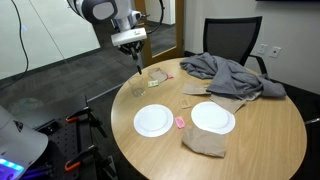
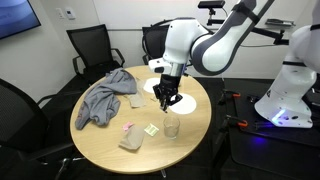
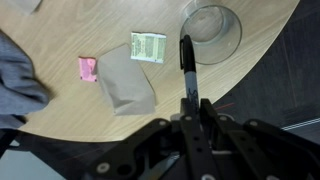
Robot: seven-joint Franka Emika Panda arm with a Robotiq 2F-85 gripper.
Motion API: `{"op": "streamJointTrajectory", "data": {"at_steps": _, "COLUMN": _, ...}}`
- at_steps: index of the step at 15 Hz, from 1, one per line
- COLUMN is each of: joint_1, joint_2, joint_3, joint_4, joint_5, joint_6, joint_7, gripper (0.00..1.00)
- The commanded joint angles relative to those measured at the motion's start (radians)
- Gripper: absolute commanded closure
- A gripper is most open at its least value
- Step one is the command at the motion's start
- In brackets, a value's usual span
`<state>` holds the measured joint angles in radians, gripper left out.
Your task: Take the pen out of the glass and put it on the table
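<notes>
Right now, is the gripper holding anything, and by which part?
The pen, pinched at its upper end by the gripper; its lower end hangs free near the rim of the glass.

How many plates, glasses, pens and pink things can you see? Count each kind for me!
white plates: 2
glass: 1
pen: 1
pink things: 2
Total: 6

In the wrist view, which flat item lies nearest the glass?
The green-and-white packet; the tan napkin and the pink item lie farther from the glass.
</notes>
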<state>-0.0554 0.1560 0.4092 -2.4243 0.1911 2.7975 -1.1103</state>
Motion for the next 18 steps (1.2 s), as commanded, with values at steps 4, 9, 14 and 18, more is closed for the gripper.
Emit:
{"op": "streamJointTrajectory", "data": {"at_steps": 4, "joint_1": 0.091, "joint_2": -0.148, "joint_3": -0.199, "joint_4": 0.013, "joint_5": -0.265, "joint_6": -0.095, "joint_7": 0.336, "gripper": 0.97}}
{"op": "streamJointTrajectory", "data": {"at_steps": 9, "joint_1": 0.118, "joint_2": -0.069, "joint_3": -0.268, "joint_4": 0.117, "joint_5": -0.591, "joint_6": -0.247, "joint_7": 0.675, "gripper": 0.97}}
{"op": "streamJointTrajectory", "data": {"at_steps": 14, "joint_1": 0.157, "joint_2": 0.046, "joint_3": -0.276, "joint_4": 0.201, "joint_5": -0.677, "joint_6": -0.343, "joint_7": 0.832, "gripper": 0.97}}
{"op": "streamJointTrajectory", "data": {"at_steps": 18, "joint_1": 0.176, "joint_2": 0.13, "joint_3": -0.287, "joint_4": 0.248, "joint_5": -0.662, "joint_6": -0.32, "joint_7": 0.869, "gripper": 0.97}}
